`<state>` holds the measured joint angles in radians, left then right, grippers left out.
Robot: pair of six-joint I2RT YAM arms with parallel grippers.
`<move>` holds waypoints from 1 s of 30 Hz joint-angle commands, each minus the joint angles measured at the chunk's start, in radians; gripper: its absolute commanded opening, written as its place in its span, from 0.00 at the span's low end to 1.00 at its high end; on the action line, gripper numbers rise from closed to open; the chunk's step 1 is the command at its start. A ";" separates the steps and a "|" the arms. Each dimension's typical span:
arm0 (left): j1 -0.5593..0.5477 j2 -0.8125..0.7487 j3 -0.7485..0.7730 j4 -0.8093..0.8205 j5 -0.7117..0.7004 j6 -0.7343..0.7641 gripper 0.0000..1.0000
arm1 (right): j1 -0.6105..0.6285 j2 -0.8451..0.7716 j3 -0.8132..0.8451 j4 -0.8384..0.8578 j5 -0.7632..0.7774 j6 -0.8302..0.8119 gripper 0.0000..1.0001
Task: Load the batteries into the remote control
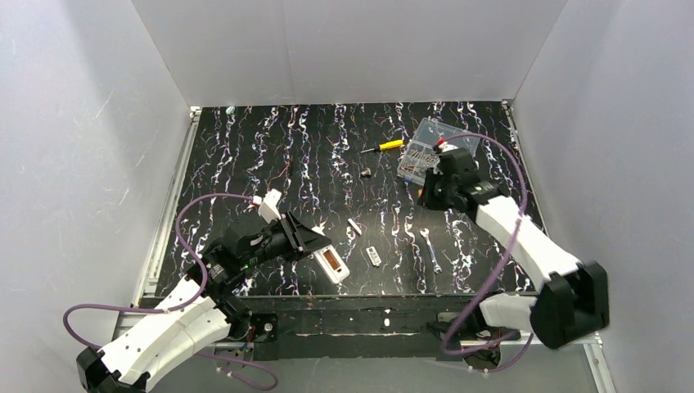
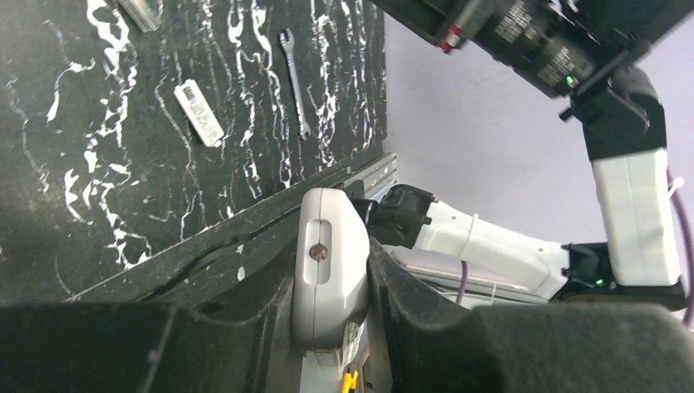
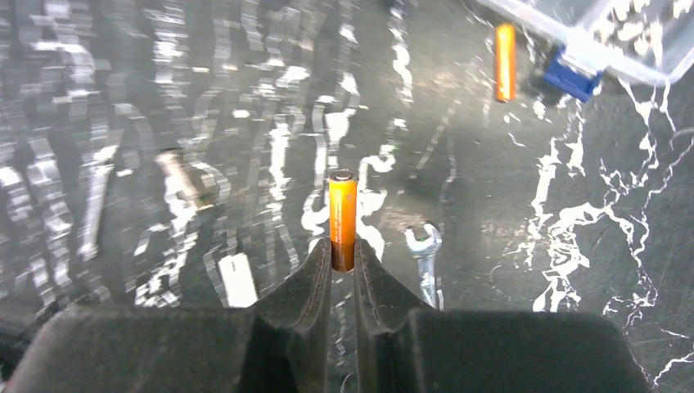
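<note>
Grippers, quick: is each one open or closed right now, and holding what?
Left gripper: closed, holding the white remote control.
Right gripper: closed on an orange battery, gripped by its lower end.

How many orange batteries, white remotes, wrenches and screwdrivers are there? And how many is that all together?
orange batteries: 2
white remote: 1
wrench: 1
screwdriver: 1
Total: 5
</note>
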<state>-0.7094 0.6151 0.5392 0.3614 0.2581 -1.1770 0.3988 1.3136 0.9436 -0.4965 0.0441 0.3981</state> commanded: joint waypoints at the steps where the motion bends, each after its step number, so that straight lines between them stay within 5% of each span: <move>1: -0.003 -0.008 0.035 0.138 0.045 0.059 0.00 | 0.012 -0.214 -0.002 0.018 -0.182 -0.072 0.01; 13: -0.004 0.058 0.150 0.319 0.210 0.254 0.00 | 0.026 -0.563 -0.036 -0.001 -0.382 -0.110 0.01; 26: -0.004 -0.022 0.151 0.272 0.133 0.462 0.00 | 0.027 -0.599 -0.047 0.019 -0.385 -0.123 0.01; 30: -0.004 -0.028 0.116 0.377 0.171 0.490 0.00 | 0.026 -0.601 -0.056 0.028 -0.378 -0.122 0.01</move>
<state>-0.7094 0.6060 0.6567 0.5938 0.3870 -0.7528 0.4217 0.7254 0.8886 -0.5144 -0.3210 0.2878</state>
